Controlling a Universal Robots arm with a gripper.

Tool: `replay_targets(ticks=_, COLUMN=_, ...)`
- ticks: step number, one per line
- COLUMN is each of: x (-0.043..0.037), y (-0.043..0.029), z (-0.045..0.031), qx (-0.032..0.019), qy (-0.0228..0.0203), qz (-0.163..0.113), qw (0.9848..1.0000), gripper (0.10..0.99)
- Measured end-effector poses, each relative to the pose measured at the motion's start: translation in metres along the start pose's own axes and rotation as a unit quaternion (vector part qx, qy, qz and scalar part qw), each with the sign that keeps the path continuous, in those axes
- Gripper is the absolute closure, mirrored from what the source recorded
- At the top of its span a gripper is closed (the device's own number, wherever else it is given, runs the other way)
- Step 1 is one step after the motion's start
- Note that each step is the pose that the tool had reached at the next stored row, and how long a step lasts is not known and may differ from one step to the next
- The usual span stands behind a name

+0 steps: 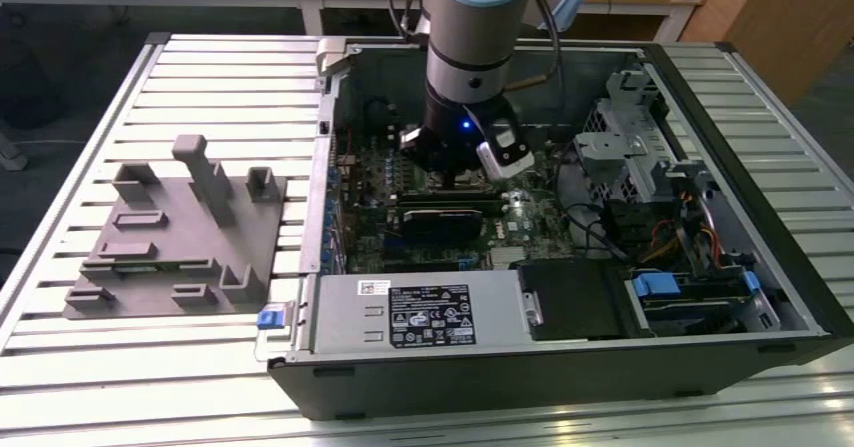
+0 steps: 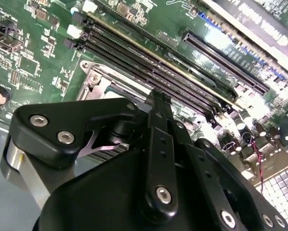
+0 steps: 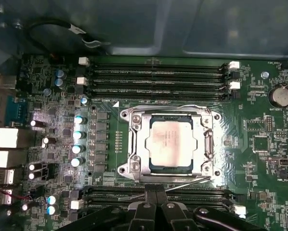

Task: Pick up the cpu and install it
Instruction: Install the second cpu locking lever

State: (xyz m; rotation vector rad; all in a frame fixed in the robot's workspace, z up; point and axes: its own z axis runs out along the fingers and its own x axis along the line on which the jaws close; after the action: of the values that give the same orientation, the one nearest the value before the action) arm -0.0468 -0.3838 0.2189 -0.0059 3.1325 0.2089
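In the first wrist view the cpu (image 3: 170, 139), a small square chip with a pale silver top, lies flat in the metal socket frame (image 3: 134, 144) on the green motherboard (image 3: 259, 144). My gripper (image 3: 156, 191) is just off one side of the socket, over a bank of memory slots, with its black fingers pressed together and nothing between them. In the exterior view the gripper (image 1: 461, 179) hangs down inside the open computer case (image 1: 561, 367), above the board. The second wrist view looks past the shut gripper (image 2: 159, 94) to a corner of the socket frame (image 2: 93, 72).
Black memory slots (image 3: 158, 77) run along both sides of the socket. A black ribbed module (image 1: 441, 222) lies on the board near the arm. Drive cages (image 1: 641, 137) and cables fill the case's right part. A grey fixture (image 1: 174, 232) stands on the slatted table (image 1: 80, 397) outside the case.
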Motion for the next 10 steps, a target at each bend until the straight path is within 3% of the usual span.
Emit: replay_targets(ticks=10, x=0.0108, y=-0.009, z=0.001, qx=-0.0197, qy=-0.0001, qz=0.0, qw=0.9998, gripper=0.98)
